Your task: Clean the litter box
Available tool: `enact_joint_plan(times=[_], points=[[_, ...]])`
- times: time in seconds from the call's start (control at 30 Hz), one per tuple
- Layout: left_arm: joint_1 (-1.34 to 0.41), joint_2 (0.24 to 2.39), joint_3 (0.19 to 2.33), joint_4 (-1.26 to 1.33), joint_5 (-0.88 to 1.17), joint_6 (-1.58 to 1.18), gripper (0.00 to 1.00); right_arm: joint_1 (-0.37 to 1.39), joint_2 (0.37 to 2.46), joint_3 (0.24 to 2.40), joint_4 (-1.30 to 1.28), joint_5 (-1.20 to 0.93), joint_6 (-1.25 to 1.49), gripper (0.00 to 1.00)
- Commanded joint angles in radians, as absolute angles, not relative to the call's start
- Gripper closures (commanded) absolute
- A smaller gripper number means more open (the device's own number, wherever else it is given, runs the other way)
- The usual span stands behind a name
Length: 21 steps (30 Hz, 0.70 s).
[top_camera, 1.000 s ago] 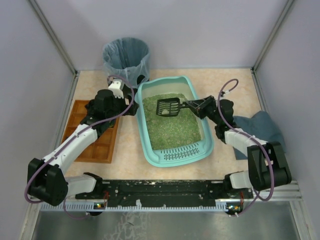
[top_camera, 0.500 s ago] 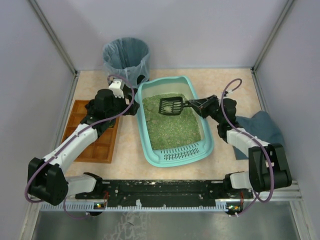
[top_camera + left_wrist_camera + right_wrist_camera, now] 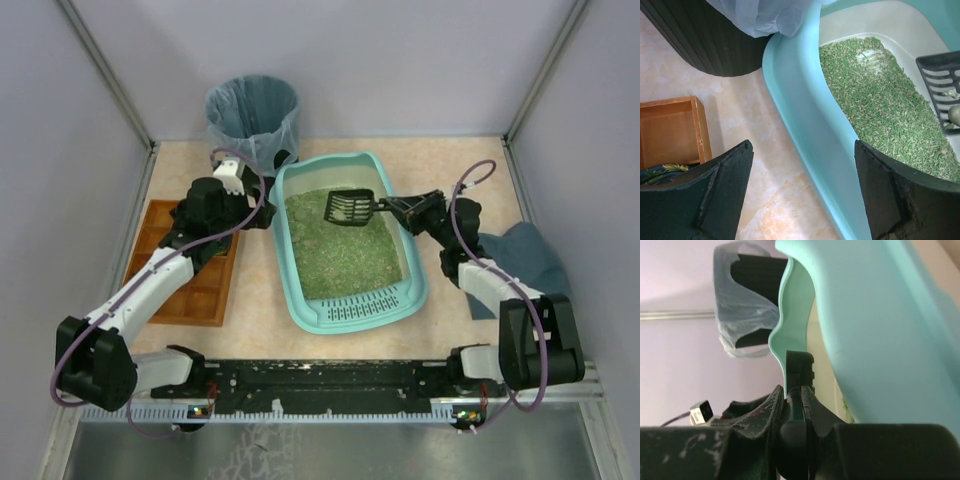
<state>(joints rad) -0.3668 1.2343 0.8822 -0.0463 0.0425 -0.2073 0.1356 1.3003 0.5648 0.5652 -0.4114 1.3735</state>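
Note:
The teal litter box [image 3: 300, 300] sits mid-table, filled with green litter. A black slotted scoop [image 3: 350, 207] hangs over its far end, holding a pale clump [image 3: 955, 114]. My right gripper [image 3: 397, 208] is shut on the scoop's handle [image 3: 800, 365], just outside the box's right wall [image 3: 880, 330]. My left gripper [image 3: 262, 215] stands open just outside the box's left rim [image 3: 805, 110]. One of its fingers is outside over the table and the other is near the rim. Neither finger presses the rim.
A black bin with a blue-grey bag [image 3: 252, 115] stands behind the box's far left corner. A brown wooden compartment tray [image 3: 190, 265] lies under the left arm. A dark cloth [image 3: 525, 255] lies at the right. Grey walls close off both sides and the back.
The right gripper has moved the scoop only slightly toward the far right. The left arm has hardly moved.

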Motion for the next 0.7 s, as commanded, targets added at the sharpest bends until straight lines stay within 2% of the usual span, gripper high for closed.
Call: enact_joint_plan(times=[0.0,0.17,0.27,0.4,0.67], points=[[-0.314,1.203,0.885,-0.012,0.063,-0.248,0.13,0.213,1.272,0.677,0.539,-0.411,1.312,1.0],[-0.237,1.203,0.886,-0.009,0.114,-0.286,0.14,0.13,1.267,0.603,0.635,-0.409,1.391,1.0],[-0.236,1.19,0.881,-0.001,0.102,-0.277,0.14,0.171,1.278,0.655,0.575,-0.434,1.337,1.0],[-0.236,1.193,0.921,-0.044,0.104,-0.284,0.13,0.14,1.266,0.618,0.61,-0.419,1.383,1.0],[-0.229,1.174,0.863,-0.018,0.072,-0.281,0.12,0.181,1.29,0.742,0.461,-0.444,1.328,1.0]])
